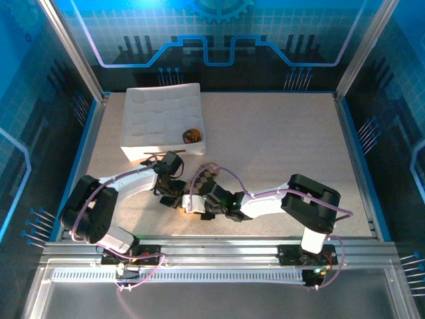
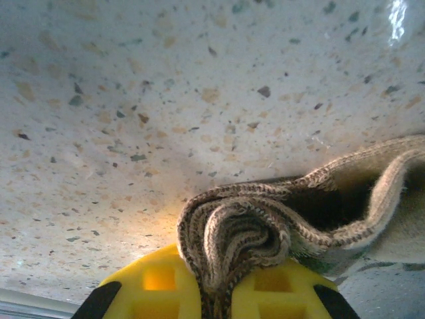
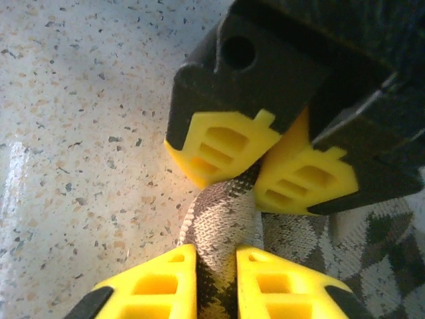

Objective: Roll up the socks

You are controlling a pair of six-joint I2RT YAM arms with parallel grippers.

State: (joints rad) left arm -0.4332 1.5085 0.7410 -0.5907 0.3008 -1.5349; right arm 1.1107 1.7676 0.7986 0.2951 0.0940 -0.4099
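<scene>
The brown-beige argyle sock [image 1: 207, 178] lies on the speckled table between the two arms. Its bunched end [image 3: 219, 219] is pinched from both sides. My left gripper [image 2: 216, 292] is shut on a folded, curled edge of the sock [image 2: 246, 226], and the knit bulges out above the yellow fingers. Facing it, my right gripper [image 3: 216, 282] is shut on the same bundle, a short way from the left gripper [image 3: 255, 176]. From above, the left gripper [image 1: 176, 197] and the right gripper [image 1: 193, 205] meet at the sock's near end. A small round olive-orange bundle [image 1: 192, 135] sits in the tray.
The white quilted tray [image 1: 159, 123] stands at the back left, just beyond the left wrist. Bare speckled tabletop [image 1: 285, 139] stretches to the right and back. Metal rails [image 1: 212, 249] run along the near edge.
</scene>
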